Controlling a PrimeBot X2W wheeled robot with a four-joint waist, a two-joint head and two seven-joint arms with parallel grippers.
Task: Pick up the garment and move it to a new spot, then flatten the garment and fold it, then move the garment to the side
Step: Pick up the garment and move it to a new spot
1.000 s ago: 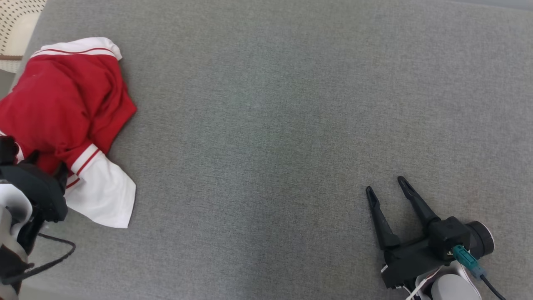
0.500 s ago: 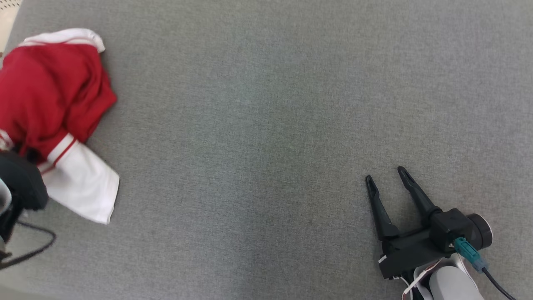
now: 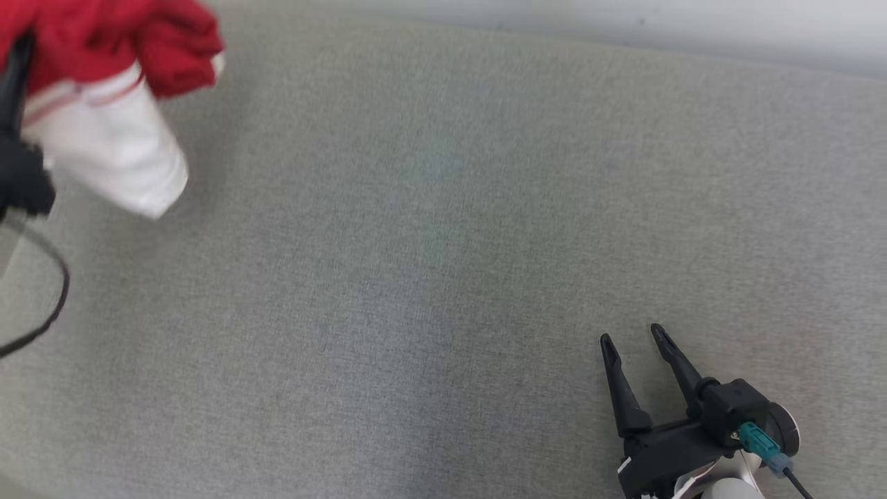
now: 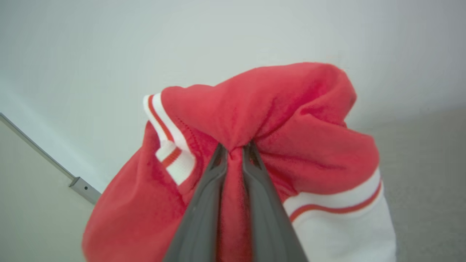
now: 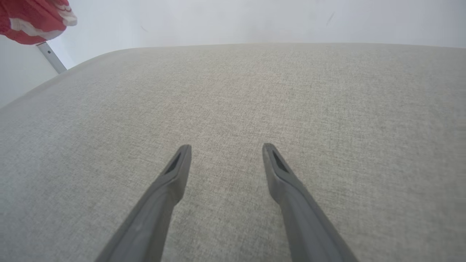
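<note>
The left jaws are pinched shut on a fold of the red garment (image 4: 291, 120), with its white, red-striped cuffs bunched on either side of the grip. In the head view the garment (image 3: 159, 48) is blurred at 10 o'clock. From the right wrist the garment (image 5: 29, 22) shows at 10 o'clock against the pale wall (image 5: 255, 18), above the edge of the grey fabric surface (image 5: 327, 109). The right jaws stand wide open at 5 o'clock in the head view, fingers (image 5: 174, 174) over the surface, well apart from the garment.

garment (image 3: 104, 104) far left, right gripper (image 3: 631, 335) lower right
</note>
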